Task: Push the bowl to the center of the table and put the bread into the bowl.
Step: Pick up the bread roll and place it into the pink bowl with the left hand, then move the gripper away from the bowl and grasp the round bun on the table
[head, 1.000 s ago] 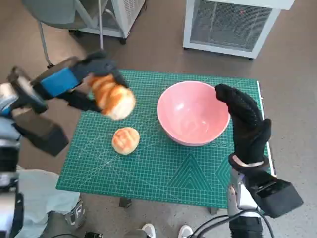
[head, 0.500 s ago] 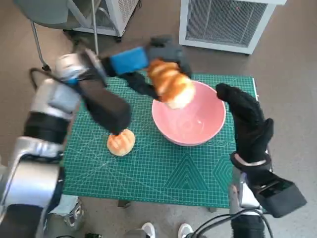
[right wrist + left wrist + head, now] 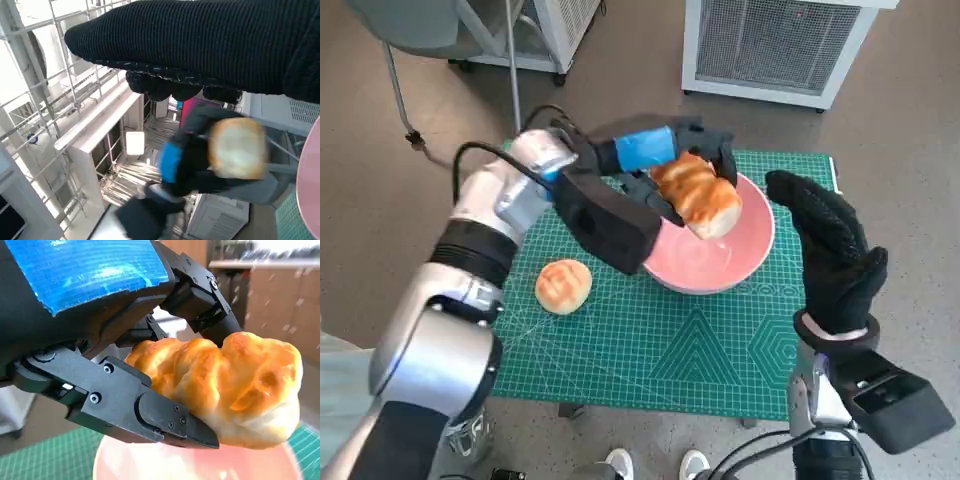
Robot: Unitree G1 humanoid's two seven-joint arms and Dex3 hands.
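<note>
two breads here: one long loaf point(image 3: 698, 195), gripped in the left hand point(image 3: 655, 150), has swung from the surface's point(image 3: 650, 350) left edge to hang over the pink bowl point(image 3: 715, 262). the round bun point(image 3: 563, 285) stays put. right hand point(image 3: 832, 258) waits beside the bowl, seemingly open. release looks next.

Head camera looked steeply down over green cutting-mat table point(image 3: 650, 350). Both wrist cameras sat close behind own hands, sharing golden twisted bread loaf point(image 3: 225, 385) over pink bowl point(image 3: 150, 465).
</note>
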